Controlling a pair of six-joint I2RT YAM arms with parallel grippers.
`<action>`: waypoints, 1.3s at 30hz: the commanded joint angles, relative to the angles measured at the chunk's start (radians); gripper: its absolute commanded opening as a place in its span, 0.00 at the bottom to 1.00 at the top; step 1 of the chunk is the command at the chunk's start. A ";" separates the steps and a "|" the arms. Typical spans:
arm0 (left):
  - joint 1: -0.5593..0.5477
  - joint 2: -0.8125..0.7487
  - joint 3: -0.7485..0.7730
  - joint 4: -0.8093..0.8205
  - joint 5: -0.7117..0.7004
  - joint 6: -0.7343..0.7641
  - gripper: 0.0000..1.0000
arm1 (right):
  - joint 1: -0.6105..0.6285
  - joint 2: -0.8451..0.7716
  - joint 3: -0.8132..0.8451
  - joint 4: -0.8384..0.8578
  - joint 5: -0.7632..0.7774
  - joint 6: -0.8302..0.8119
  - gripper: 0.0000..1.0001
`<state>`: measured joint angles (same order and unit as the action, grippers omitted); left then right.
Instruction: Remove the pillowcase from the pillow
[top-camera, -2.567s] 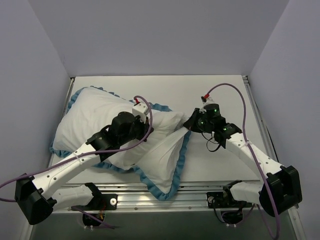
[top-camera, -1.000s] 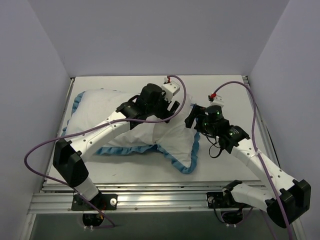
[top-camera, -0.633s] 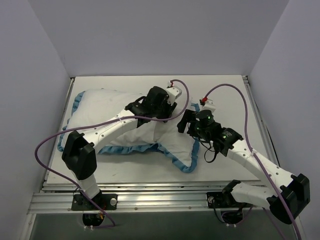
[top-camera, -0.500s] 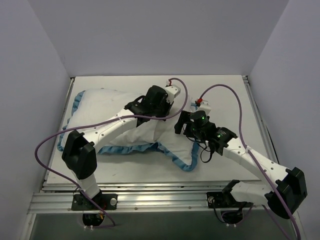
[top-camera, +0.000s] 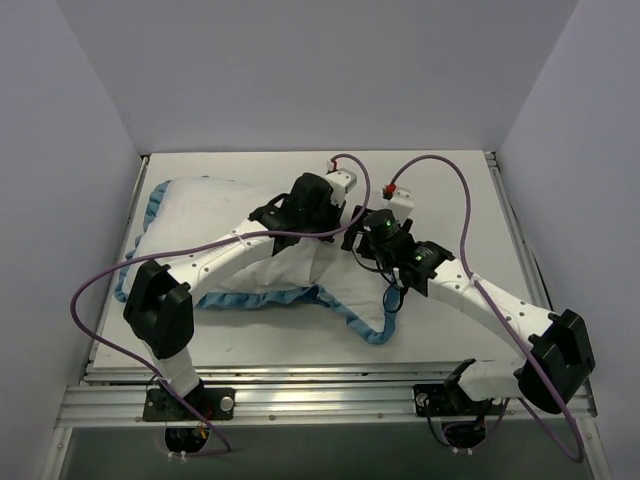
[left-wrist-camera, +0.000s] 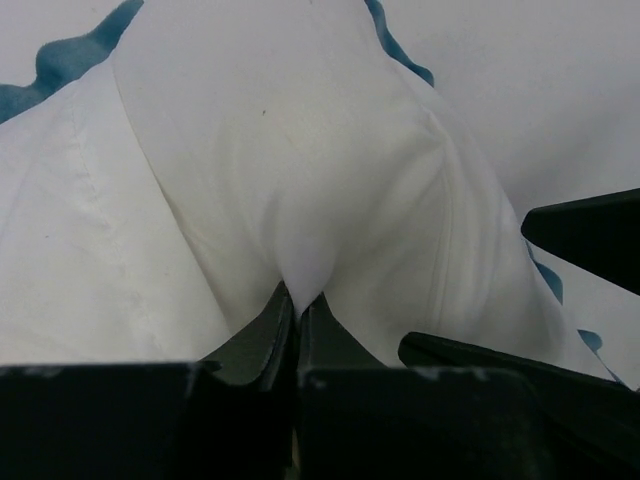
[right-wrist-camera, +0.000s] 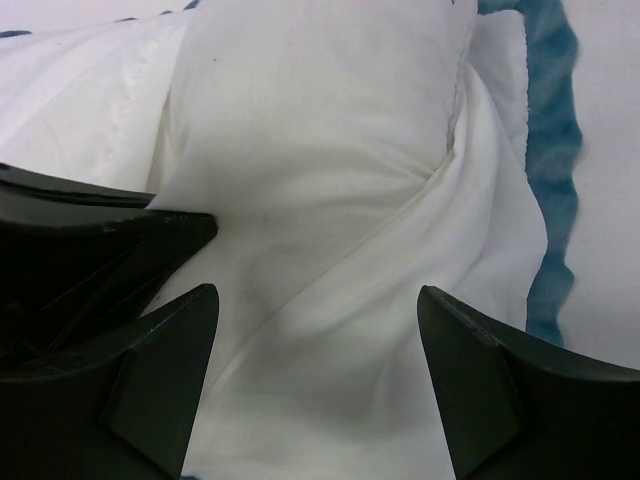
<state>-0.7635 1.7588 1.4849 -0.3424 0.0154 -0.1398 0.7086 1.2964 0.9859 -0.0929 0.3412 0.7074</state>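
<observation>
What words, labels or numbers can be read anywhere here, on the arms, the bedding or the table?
None: no readable writing shows in any of the three views.
The pillowcase, pillow and table carry no text; the green dots on the right arm are lights, not signs.

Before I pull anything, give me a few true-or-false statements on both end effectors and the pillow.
1. The left end effector is open. False: it is shut, pinching a fold of the pillow.
2. The right end effector is open. True.
3. The blue ruffle of the pillowcase is visible. True.
4. The right end effector grips the ruffle. False: it is open over the pillow, holding nothing.
</observation>
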 joint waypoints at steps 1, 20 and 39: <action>0.001 0.007 -0.012 0.025 0.029 -0.044 0.02 | 0.006 0.044 -0.010 0.005 0.073 0.023 0.76; 0.116 -0.001 0.055 0.046 -0.111 -0.193 0.02 | -0.084 -0.213 -0.388 -0.080 -0.047 0.084 0.09; 0.319 -0.154 0.043 0.105 0.064 -0.483 0.02 | -0.329 -0.345 -0.648 0.136 -0.422 0.084 0.00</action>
<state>-0.5385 1.6978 1.5116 -0.3317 0.1524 -0.5869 0.4297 0.9668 0.3916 0.1314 -0.0261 0.8165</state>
